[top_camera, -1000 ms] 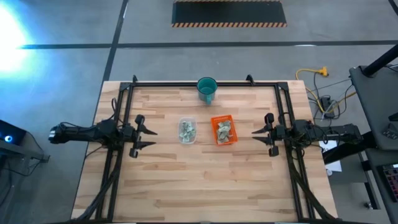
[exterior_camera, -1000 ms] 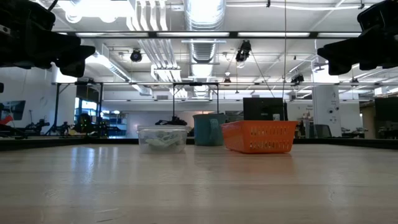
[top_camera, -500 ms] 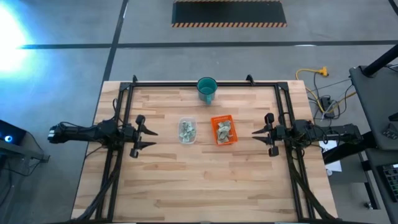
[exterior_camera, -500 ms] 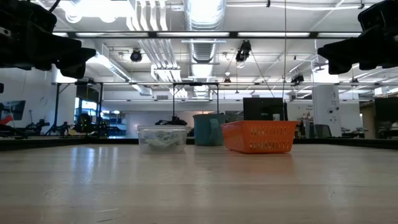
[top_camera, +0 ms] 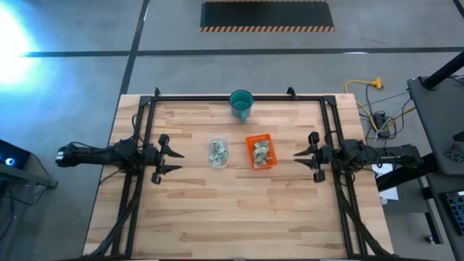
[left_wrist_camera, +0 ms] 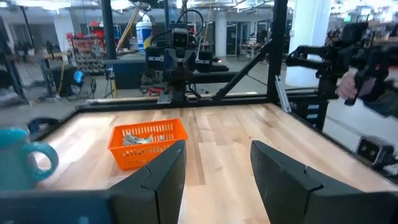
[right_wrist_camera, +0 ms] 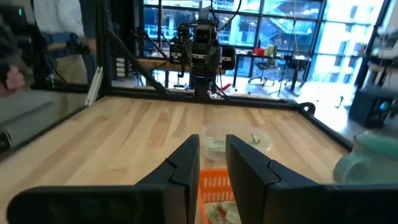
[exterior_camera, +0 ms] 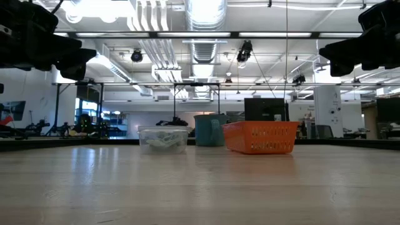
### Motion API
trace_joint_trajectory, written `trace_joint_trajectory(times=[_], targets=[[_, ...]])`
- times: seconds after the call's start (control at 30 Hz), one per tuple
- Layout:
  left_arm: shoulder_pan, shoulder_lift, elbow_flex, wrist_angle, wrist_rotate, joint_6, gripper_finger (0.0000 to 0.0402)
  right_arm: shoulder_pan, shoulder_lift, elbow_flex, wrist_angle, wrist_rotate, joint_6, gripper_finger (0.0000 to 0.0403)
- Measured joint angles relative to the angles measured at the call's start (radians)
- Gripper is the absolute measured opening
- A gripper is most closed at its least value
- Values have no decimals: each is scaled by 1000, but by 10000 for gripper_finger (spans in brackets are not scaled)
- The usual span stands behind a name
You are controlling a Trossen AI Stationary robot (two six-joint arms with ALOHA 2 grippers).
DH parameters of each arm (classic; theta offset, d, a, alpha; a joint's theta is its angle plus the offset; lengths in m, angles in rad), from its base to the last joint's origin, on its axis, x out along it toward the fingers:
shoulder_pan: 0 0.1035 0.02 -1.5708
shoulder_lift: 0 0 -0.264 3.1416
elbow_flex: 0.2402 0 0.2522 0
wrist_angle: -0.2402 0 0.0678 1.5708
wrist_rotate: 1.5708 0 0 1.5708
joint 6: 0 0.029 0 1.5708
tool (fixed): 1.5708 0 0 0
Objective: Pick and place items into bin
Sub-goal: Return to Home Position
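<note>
**High view:** The left gripper (top_camera: 180, 160) sits at the left edge of the desk (top_camera: 217, 217) and the right gripper (top_camera: 296, 159) at its right edge. Both are level with the 2 bins and well apart from them. The items (top_camera: 217, 151) lie inside the transparent bin (top_camera: 211, 164) and the orange bin (top_camera: 251, 161), which stand side by side mid-desk. The teal cup (top_camera: 241, 104) stands behind them near the far rail. I can make out no loose piece on the bare wood, so sorting looks finished and only parking remains.

**Low view:** Both arms show only as dark shapes in the 2 upper corners, high above the desk surface. Nothing hangs from either. The bins and cup stand upright and clear of the arms.

**Left wrist view:** The left gripper's fingers (left_wrist_camera: 165, 174) are spread wide with nothing between them. They point across the desk at the orange bin.

**Right wrist view:** The right gripper's fingers (right_wrist_camera: 183, 168) stand apart by a narrower gap, also empty, with both bins showing beyond them. A person (right_wrist_camera: 59, 25) stands past the desk edge.

**To finish well:**
- Keep both arms at this height.
- Make any last correction by pulling straight back, not by swinging sideways toward the bins or the cup.
- Leave the fingers unloaded and let the arms settle without dipping.
</note>
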Motion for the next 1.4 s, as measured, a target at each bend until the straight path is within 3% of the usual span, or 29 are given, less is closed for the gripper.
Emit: trace_joint_trajectory(times=[0.13,0.27,0.5,0.67,1.4], targets=[[0,1,0,0,0,-45,165,-1,0,0,0,1,82,68],[0,17,0,0,-8,-63,165,-1,0,0,0,1,57,68],[0,79,0,28,-196,-54,165,-1,0,0,0,1,33,68],[0,107,0,79,-196,16,165,0,0,0,0,1,32,68],[0,180,0,80,-196,16,165,0,0,0,0,1,34,68]])
